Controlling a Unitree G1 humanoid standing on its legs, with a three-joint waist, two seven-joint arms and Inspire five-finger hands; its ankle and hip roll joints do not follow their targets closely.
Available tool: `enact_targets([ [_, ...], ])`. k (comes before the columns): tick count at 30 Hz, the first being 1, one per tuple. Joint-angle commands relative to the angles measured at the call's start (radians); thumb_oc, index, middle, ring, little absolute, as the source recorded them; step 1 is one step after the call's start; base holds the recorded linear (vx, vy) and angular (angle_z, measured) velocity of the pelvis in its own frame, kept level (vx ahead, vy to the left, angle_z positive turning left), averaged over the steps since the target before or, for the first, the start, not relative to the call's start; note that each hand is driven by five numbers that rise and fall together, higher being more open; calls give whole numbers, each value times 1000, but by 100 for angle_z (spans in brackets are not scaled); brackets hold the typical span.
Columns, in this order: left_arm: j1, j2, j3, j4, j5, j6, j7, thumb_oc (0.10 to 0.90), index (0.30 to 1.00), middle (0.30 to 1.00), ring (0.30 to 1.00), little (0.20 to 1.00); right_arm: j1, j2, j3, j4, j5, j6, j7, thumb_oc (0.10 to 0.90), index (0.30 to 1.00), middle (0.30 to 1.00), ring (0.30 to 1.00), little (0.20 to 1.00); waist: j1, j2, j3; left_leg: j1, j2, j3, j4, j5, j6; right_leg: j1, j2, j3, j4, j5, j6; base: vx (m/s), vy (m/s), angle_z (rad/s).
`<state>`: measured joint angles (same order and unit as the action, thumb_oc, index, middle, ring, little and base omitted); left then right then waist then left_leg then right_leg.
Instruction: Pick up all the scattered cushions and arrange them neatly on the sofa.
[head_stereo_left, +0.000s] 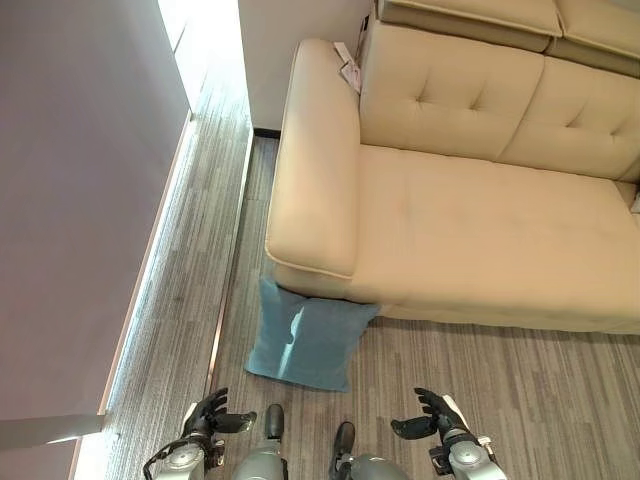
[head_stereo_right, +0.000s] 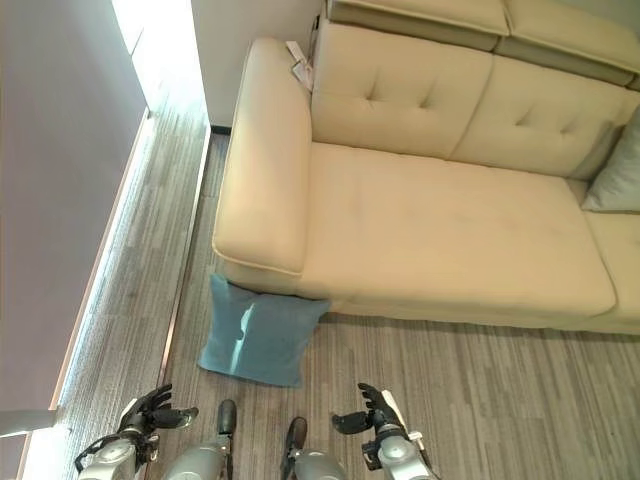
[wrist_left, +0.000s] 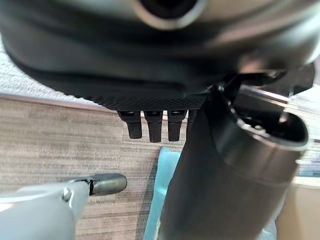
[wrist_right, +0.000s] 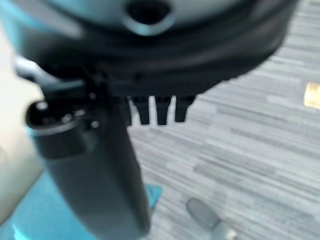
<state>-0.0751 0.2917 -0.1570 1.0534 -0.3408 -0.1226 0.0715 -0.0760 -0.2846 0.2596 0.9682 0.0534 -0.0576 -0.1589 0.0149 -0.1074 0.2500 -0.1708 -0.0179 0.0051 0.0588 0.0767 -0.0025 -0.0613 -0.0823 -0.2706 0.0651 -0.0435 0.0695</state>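
A blue cushion (head_stereo_left: 305, 340) lies on the floor, leaning against the front corner of the beige sofa (head_stereo_left: 470, 225) below its left armrest (head_stereo_left: 312, 165). It also shows as a blue patch (wrist_left: 162, 190) in the left wrist view and as a blue corner (wrist_right: 45, 212) in the right wrist view. A grey cushion (head_stereo_right: 615, 170) rests at the sofa's right end. My left hand (head_stereo_left: 208, 415) and right hand (head_stereo_left: 432, 412) hang low near the front edge, both open and empty, short of the blue cushion.
A wall (head_stereo_left: 80, 200) runs along the left with a bright strip at its base. Striped grey carpet (head_stereo_left: 500, 390) covers the floor in front of the sofa. A small tag (head_stereo_left: 349, 70) lies on the armrest's far end.
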Motion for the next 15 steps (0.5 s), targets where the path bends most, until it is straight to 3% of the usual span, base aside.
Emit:
enact_targets([
  [1,-15,5,-13,-30,14,-31,-8,800,900,900,900,900,-16,-83,-4,-59,20,-47,-31,800,900,900,900,900,4,-10,-25,-52,-61,1,248,-208,-44,-76,16,46,-24,26,13,50,13,61],
  [2,-19,1,-19,-23,6,-33,-5,800,900,900,900,900,-20,-88,1,-59,22,-47,-29,800,900,900,900,900,9,-9,-19,-86,-47,-18,299,-215,-48,-54,17,51,-29,13,6,40,14,20],
  [4,-19,-1,-21,-28,3,-32,-5,800,900,900,900,900,-20,-91,1,-58,23,-46,-29,800,900,900,900,900,8,-10,-19,-104,-27,-18,291,-208,-46,-49,12,48,-30,6,8,63,39,-1],
  [7,-25,8,-33,-38,-3,-31,2,800,900,900,900,900,-25,-94,-1,-51,29,-45,-35,800,900,900,900,900,26,1,-25,-137,8,-75,152,-119,-56,-35,24,59,-26,-17,13,178,143,0],
  [9,-27,12,-36,-41,-9,-29,2,800,900,900,900,900,-23,-97,-6,-49,27,-42,-36,800,900,900,900,900,27,12,-32,-131,23,-105,82,-90,-63,-26,28,66,-18,-35,14,124,154,-9],
  [12,-27,9,-36,-30,1,-25,-1,800,900,900,900,900,-14,-91,-17,-45,20,-41,-35,800,900,900,900,900,18,14,-45,-115,27,-109,68,-77,-66,-19,14,65,-8,-40,21,153,216,-25],
  [15,-33,21,-47,-24,20,-25,-8,800,900,900,900,900,-6,-77,-19,-46,14,-37,-28,800,900,900,900,900,11,-3,-58,-102,6,-86,92,-101,-49,-21,-26,88,19,-33,43,135,213,3],
])
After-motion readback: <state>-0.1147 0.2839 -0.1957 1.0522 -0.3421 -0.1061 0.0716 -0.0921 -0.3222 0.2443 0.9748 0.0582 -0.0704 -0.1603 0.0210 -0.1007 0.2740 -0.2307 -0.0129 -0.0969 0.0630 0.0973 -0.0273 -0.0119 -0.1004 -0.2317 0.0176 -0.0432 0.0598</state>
